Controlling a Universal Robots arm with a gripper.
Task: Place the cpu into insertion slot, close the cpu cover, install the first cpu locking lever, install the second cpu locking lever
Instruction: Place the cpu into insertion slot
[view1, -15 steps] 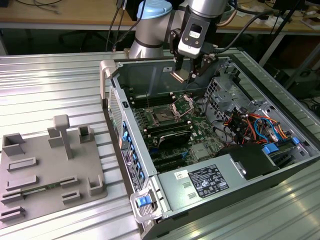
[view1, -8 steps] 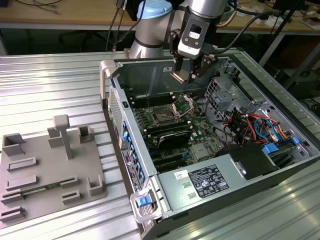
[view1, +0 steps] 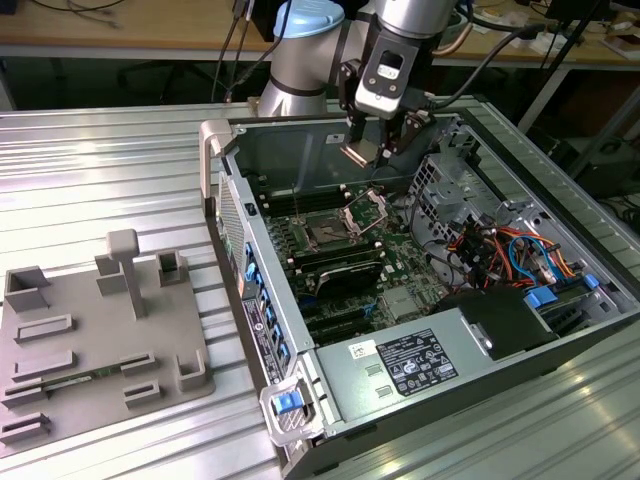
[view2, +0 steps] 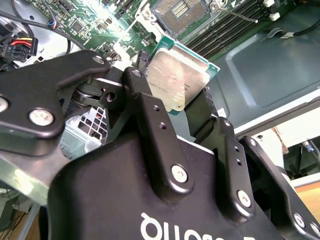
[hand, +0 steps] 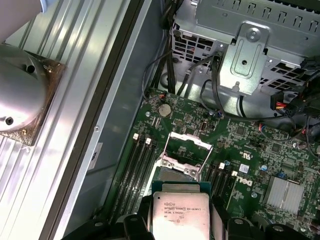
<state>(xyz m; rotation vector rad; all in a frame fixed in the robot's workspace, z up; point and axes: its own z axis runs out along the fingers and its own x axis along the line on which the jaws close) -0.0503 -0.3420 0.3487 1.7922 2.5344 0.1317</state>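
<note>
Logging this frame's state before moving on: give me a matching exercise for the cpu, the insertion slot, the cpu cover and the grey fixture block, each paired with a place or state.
Things:
1. cpu
2. insertion slot
3. cpu cover
4. grey fixture block

Places or states:
A. swung up, open
B. on the ribbed table, at the exterior view's left
C. bare, nothing seated in it
D. clamped in the gripper

Pairs: 1-D, 2-C, 3-A, 4-B.

Brushed dull-silver metal is seen on the cpu (view2: 176, 80), green at its rim; the gripper (view2: 172, 89) is finished matt black, the cpu cover (hand: 177, 165) in shiny bare metal.
</note>
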